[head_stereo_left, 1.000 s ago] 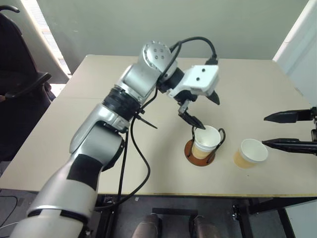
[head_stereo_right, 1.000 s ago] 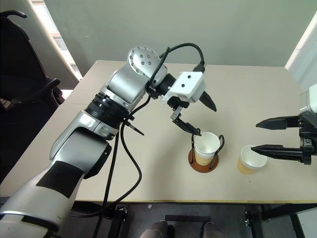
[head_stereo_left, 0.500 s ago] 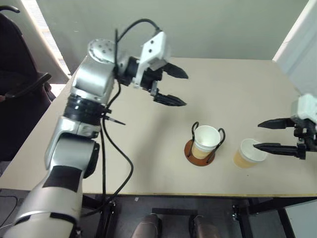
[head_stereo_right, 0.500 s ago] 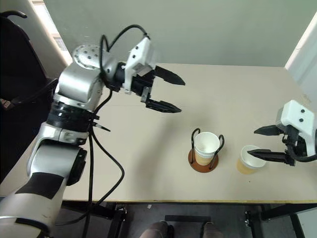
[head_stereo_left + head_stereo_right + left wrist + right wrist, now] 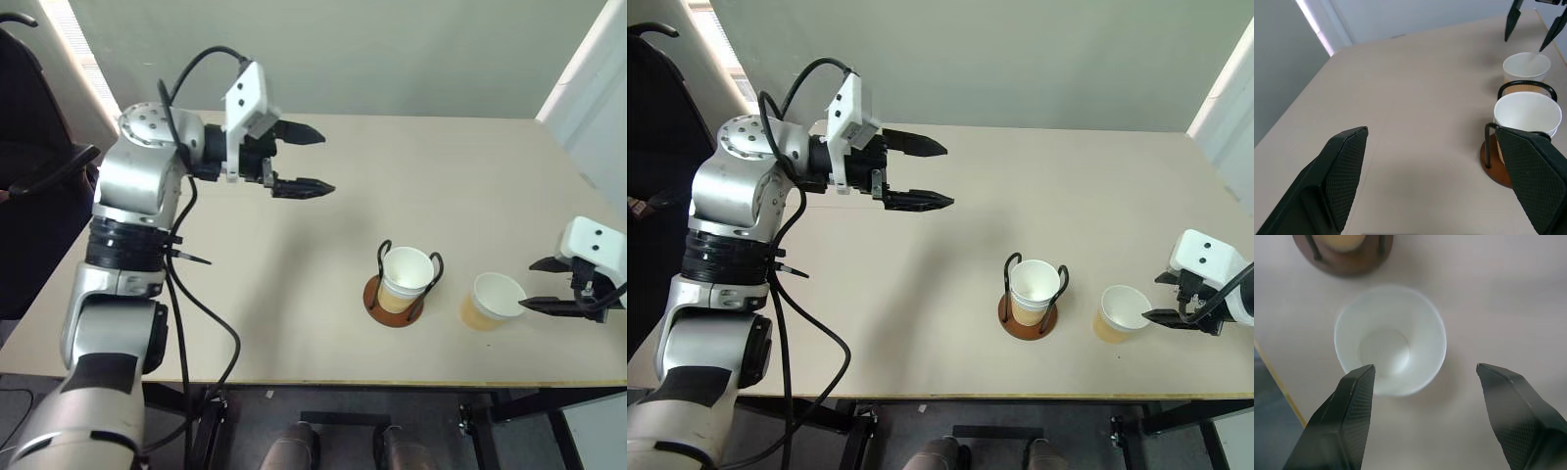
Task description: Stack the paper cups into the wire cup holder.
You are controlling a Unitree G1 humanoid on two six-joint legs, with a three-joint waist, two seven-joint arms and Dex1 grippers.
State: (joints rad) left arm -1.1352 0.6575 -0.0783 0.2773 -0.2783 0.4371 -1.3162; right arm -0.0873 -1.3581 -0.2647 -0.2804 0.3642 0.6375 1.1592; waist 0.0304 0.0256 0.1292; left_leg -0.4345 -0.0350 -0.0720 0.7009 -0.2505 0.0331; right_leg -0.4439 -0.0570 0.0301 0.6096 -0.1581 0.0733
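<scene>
The wire cup holder [image 5: 396, 303], a reddish-brown disc with two black loops, stands near the table's front edge with a paper cup [image 5: 408, 272] upright in it. A second paper cup [image 5: 493, 300] stands loose just to its right. My right gripper [image 5: 530, 285] is open just right of that loose cup, pointing at it. In the right wrist view the loose cup [image 5: 1390, 340] lies ahead and off to the left, its near rim overlapped by the left finger's tip. My left gripper [image 5: 326, 161] hangs open and empty over the table, far to the left and beyond the holder.
The beige table [image 5: 451, 186] reaches far back behind the holder. Its front edge [image 5: 392, 384] runs close in front of the cups. A dark chair [image 5: 39, 166] stands off the table's left side.
My left gripper has drawn away from the cup in the holder, up and to the left, staying open. My right gripper has sunk beside the loose cup.
</scene>
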